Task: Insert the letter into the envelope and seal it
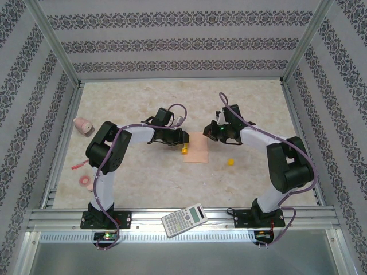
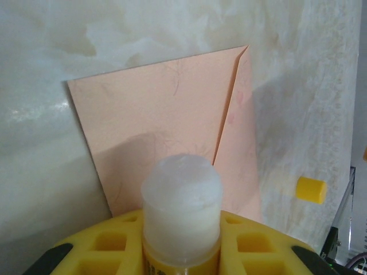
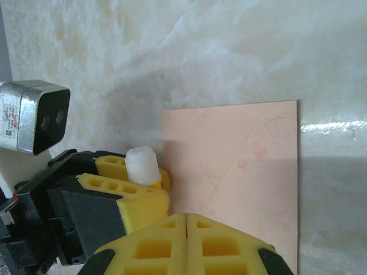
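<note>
Left gripper (image 2: 183,252) clamped on yellow plastic glue stick (image 2: 181,192), white tip bared (small yellow cap (image 2: 311,189) lies apart), beside flat peach paper envelope (image 2: 155,114); right gripper (image 3: 186,243) closed, empty. Risk: if unpinned, envelope slides, glue smears.

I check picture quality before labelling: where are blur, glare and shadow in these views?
Left wrist: the glue stick close to the lens is blurred, and a shadow lies on the envelope above it. Right wrist: a glare streak crosses the table right of the envelope, whose edges are sharp. Top external: even light, faint shadows.
</note>
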Available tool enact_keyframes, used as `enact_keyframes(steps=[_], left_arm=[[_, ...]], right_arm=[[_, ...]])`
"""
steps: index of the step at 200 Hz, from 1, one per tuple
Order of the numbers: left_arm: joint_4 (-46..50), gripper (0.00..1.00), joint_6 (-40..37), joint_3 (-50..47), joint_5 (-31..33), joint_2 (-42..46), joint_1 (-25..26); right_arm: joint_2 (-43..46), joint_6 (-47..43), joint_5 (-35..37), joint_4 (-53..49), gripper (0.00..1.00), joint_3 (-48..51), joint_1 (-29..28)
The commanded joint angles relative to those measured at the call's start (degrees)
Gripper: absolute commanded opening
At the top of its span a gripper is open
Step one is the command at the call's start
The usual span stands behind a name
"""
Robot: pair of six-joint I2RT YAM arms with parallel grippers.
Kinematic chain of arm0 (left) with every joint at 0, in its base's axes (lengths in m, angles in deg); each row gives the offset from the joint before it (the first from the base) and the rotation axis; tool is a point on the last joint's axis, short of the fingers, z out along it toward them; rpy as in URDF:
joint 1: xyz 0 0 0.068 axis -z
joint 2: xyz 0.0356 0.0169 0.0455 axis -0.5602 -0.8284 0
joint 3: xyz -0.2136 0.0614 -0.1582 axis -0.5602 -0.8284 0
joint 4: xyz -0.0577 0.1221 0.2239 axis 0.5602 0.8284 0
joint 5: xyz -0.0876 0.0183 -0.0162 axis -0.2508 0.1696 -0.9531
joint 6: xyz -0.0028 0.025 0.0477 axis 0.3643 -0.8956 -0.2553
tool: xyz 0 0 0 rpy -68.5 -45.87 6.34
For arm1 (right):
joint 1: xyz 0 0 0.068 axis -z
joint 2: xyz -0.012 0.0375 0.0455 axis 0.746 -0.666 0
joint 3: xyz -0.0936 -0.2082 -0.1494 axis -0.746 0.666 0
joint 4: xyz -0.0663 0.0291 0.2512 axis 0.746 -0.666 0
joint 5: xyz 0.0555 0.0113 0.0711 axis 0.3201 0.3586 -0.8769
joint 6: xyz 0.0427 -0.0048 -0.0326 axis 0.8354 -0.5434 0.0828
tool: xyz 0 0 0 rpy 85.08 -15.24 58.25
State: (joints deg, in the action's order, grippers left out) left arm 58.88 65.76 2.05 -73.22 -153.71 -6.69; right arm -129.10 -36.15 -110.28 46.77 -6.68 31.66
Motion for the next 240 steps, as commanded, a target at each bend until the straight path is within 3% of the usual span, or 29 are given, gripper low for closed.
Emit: enact_keyframes(steps=[1,74,122,151,168,179,199,240], left_arm=[[-3.63,0.0,1.81,-0.48,-0.51,3.56,0.4],[-2.1,0.0,-3.84,-0.7,-4.05,13.31,0.31],[-1.23,0.0,-11.33,-0.87,-8.32,17.7,0.22],[2.93,0.0,-21.66,-0.59,-9.38,21.03,0.14],[5.57,0.0,-25.49,-0.16,-8.69,22.42,-0.03],[5.43,0.0,-26.75,-0.33,-8.85,23.22,-0.12],[2.32,0.0,-28.72,-2.19,-8.59,25.51,-0.07],[-0.76,0.0,-32.77,-5.1,0.06,31.08,-1.43]], right_arm=[[1.84,-1.09,0.58,-0.9,0.02,0.9,0.56],[5.77,-1.68,-0.83,-0.9,0.05,1.0,1.34],[10.64,-3.45,-2.47,-0.63,0.13,1.44,2.45],[12.94,-4.76,-2.92,-2.42,0.29,1.7,3.21],[13.93,-5.03,-3.9,-2.52,0.57,2.31,3.49],[14.25,-5.34,-5.36,-2.19,0.67,2.72,3.39],[15.22,-5.91,-7.97,0.26,0.74,4.43,3.0],[19.74,-9.53,-12.45,1.45,0.77,7.18,2.68]])
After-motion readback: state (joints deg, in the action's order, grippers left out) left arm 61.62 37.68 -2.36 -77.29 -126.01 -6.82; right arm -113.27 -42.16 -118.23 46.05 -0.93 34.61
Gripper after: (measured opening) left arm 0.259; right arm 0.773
